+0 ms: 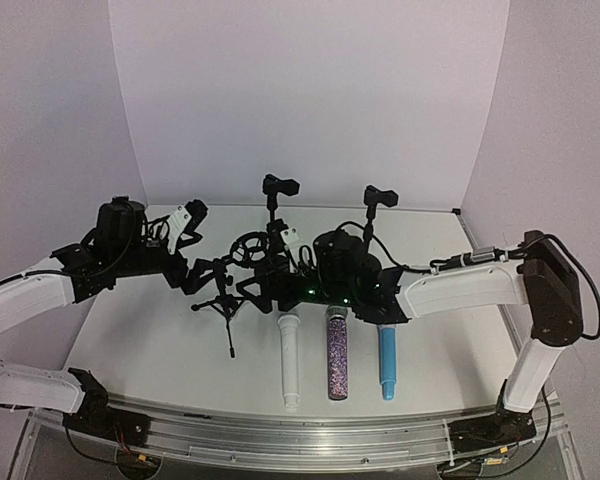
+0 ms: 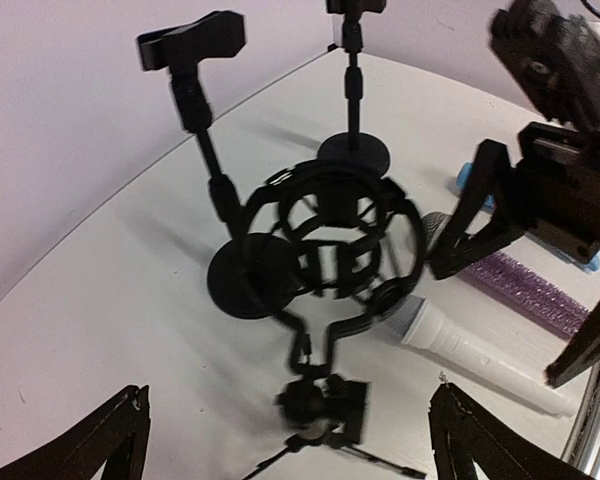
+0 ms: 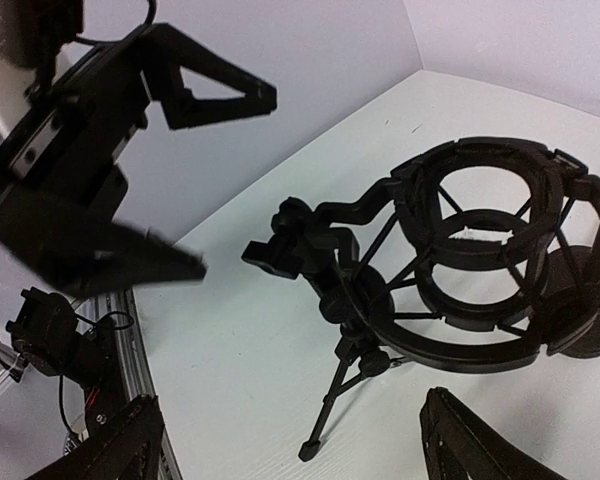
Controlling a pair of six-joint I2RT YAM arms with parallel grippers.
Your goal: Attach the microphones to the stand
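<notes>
On the white worktop (image 1: 130,340), the left gripper (image 2: 290,400) hangs with its fingers spread wide and holds nothing, facing the tripod stand (image 1: 225,305). That stand carries a round black shock mount (image 2: 325,245), which is one of three stands. At 1 to 2 o'clock of it are two round-base stands with clip holders, the first (image 1: 278,188) close behind it and the second (image 1: 378,197) further right. The right gripper (image 3: 290,430) is also wide open and holds nothing, and it faces the shock mount from the other side. At 5 o'clock of the tripod, three microphones lie flat side by side with their heads toward 12 o'clock. From the left they are the white microphone (image 1: 291,365), the glittery purple microphone (image 1: 336,358) and the light blue microphone (image 1: 387,362), and none of them is in a stand.
</notes>
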